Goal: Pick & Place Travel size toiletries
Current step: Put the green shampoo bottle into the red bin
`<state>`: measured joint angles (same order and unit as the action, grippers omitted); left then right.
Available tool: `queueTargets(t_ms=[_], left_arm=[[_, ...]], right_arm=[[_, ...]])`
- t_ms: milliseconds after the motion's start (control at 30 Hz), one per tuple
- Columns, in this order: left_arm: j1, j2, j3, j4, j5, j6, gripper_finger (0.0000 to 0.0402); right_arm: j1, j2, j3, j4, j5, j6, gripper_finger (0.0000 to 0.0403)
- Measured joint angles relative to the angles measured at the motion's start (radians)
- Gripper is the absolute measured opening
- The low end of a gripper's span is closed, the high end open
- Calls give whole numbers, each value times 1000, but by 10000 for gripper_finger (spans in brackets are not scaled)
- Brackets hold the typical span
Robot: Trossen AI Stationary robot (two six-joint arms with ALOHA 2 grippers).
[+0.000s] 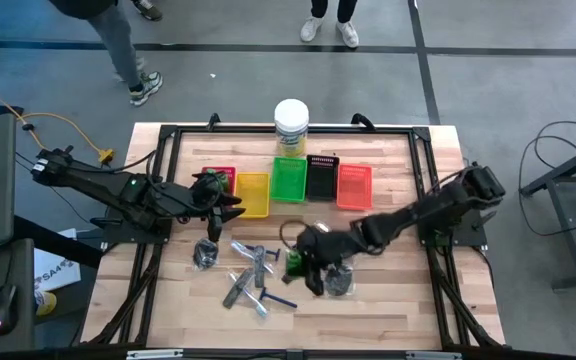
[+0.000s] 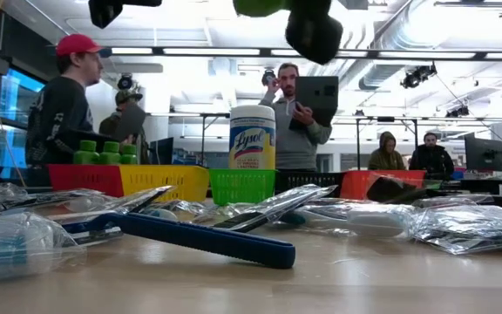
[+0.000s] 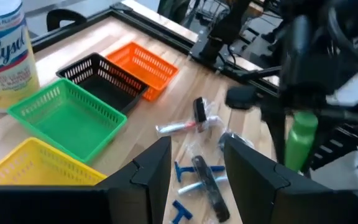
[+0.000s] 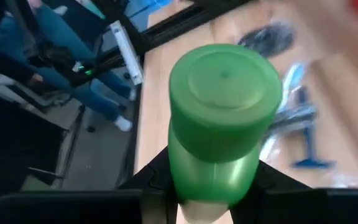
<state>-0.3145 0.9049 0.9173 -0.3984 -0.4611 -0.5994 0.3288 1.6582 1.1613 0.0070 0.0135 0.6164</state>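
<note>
**Green bottle held clear of the table**

Wooden table (image 1: pixel 388 160) inside a dark frame, people standing on the grey floor beyond its far edge. All places below taken from the green tray (image 1: pixel 289 179).

Left arm in from the left side, left gripper (image 1: pixel 230 207) hovering left of the green tray, over the yellow tray (image 1: pixel 253 195); fingers (image 3: pixel 151 171) parted, nothing between them.

Right arm in from the right side, right gripper (image 1: pixel 303 268) nearer the front edge than the green tray, clamped on a small green bottle (image 4: pixel 224 124) with a round cap. Bottle up off the wood, seen hanging at the top of the low view.

Tall white-lidded wipes canister (image 1: pixel 291 125) just behind the green tray. Tray row alongside it: red tray (image 1: pixel 220 176) and the yellow one to the left, black tray (image 1: pixel 322 177) and orange tray (image 1: pixel 354 185) to the right.

Loose toiletries on the wood in front of the green tray: dark-blue razors (image 1: pixel 271 297), grey flat pieces (image 1: pixel 249 251), dark shiny bundle (image 1: pixel 207 254) toward the left, another bundle (image 1: pixel 340 282) just beside the right gripper.
</note>
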Motion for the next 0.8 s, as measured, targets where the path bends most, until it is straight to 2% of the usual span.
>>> queueTargets(t_ms=[100, 267, 367, 667, 800], left_arm=[[0, 4, 0, 33, 6, 15, 143], [0, 22, 1, 198, 107, 97, 143], [0, 49, 0, 243, 118, 126, 151], [1, 199, 0, 433, 114, 124, 257], [1, 257, 0, 495, 65, 123, 275]], right_arm=[[-58, -1, 46, -15, -52, -77, 89], [-141, -1, 86, -18, -123, -172, 90], [-182, 0, 90, -29, -162, -197, 90], [-239, 0, 100, -17, -209, -255, 91], [-247, 0, 100, -17, -244, -269, 91]])
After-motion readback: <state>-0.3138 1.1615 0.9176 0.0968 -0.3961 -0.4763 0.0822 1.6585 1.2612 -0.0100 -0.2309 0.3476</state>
